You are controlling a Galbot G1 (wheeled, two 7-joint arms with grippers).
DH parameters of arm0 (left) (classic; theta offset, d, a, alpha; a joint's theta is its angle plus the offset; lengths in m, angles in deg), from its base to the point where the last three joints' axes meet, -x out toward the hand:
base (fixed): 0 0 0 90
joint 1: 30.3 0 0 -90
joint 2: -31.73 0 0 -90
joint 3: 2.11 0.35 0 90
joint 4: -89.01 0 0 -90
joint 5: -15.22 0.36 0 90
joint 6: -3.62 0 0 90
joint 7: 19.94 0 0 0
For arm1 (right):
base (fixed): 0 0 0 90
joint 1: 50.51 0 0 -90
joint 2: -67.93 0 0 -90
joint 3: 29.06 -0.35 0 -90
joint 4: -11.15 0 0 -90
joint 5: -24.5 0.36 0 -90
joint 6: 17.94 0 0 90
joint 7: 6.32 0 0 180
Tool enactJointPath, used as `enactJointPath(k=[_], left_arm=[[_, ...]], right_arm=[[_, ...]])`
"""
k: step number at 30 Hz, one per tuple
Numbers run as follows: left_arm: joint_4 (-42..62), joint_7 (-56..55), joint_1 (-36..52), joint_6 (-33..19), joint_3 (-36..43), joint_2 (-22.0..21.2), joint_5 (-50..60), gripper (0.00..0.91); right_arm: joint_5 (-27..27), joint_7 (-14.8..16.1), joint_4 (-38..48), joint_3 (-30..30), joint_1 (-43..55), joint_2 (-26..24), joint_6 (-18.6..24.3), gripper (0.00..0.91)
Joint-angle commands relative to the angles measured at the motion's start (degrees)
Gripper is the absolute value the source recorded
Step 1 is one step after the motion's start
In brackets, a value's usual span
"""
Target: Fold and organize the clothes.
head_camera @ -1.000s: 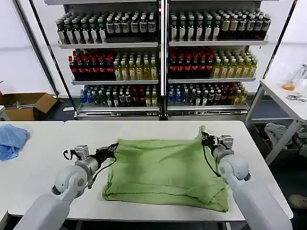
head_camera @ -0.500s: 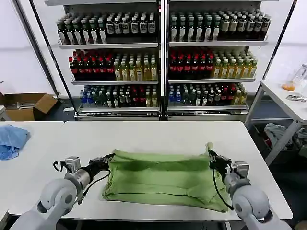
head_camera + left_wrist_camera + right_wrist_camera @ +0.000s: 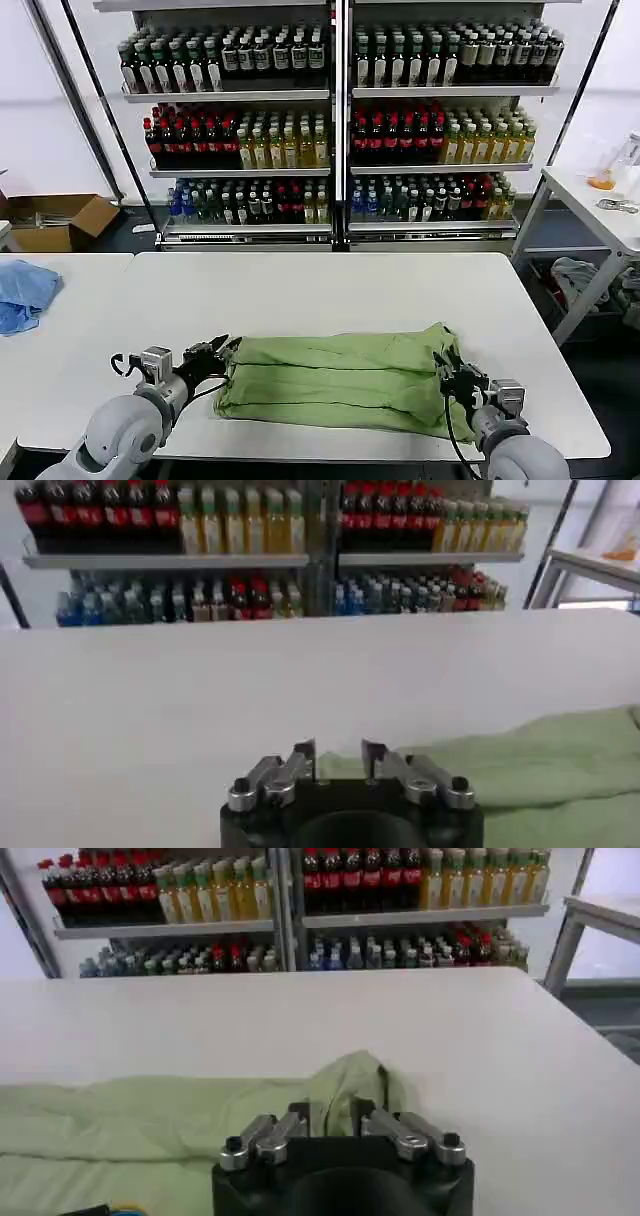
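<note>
Since a second ago both grippers have pulled the far edge of the green shirt (image 3: 340,380) toward the near edge of the white table (image 3: 330,285), so it lies folded into a narrow band. Left gripper (image 3: 222,352) is open at its left end; right gripper (image 3: 445,372) is open at its right end, which stands up slightly. Both forearms reach low over the near edge.

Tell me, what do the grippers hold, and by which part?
Left gripper and right gripper hold nothing; both are open at the ends of the green shirt.
</note>
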Motion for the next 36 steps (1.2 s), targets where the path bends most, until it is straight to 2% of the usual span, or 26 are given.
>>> enactJointPath(k=[1,7,10,20,23,24,25,27,36], left_arm=[[-3.6,-8.62,-10.68,-7.49,0.78,-9.22,11.65,0.907],[0.16,-9.77,-10.61,-9.5,2.77,-17.25,17.57,0.907],[1.83,-9.79,-10.25,-10.55,3.65,-19.27,20.41,0.907],[6.84,-9.64,-6.96,-11.65,4.02,-21.93,23.36,0.907],[7.86,-9.87,-6.45,-12.07,3.7,-22.34,23.35,0.554],[8.15,-9.87,-6.42,-12.28,3.72,-22.47,23.4,0.282],[8.33,-9.86,-6.49,-12.52,3.77,-22.57,23.54,0.121],[8.58,-9.82,-6.78,-12.87,3.96,-22.73,23.94,0.05],[8.83,-9.51,-7.73,-14.58,3.46,-23.39,23.95,0.03]], right_arm=[[-4.59,0.66,-5.21,-3.45,-9.15,2.67,2.54,0.907],[-6.67,0.8,-4.96,-3.37,-10.47,3.5,3.98,0.907],[-7.04,0.82,-5.1,-3.29,-10.69,3.79,4.19,0.907],[-7.48,0.68,-5.32,-2.96,-10.9,4.14,4.64,0.907],[-7.45,0.62,-5.36,-2.89,-10.84,4.21,4.65,0.907],[-7.44,0.59,-5.36,-2.87,-10.82,4.22,4.66,0.907],[-7.43,0.53,-5.35,-2.83,-10.73,4.23,4.67,0.907],[-7.38,0.48,-5.4,-2.79,-10.57,4.21,4.66,0.907],[-6.89,0.17,-5.89,-3.18,-10.43,3.94,4.66,0.907]])
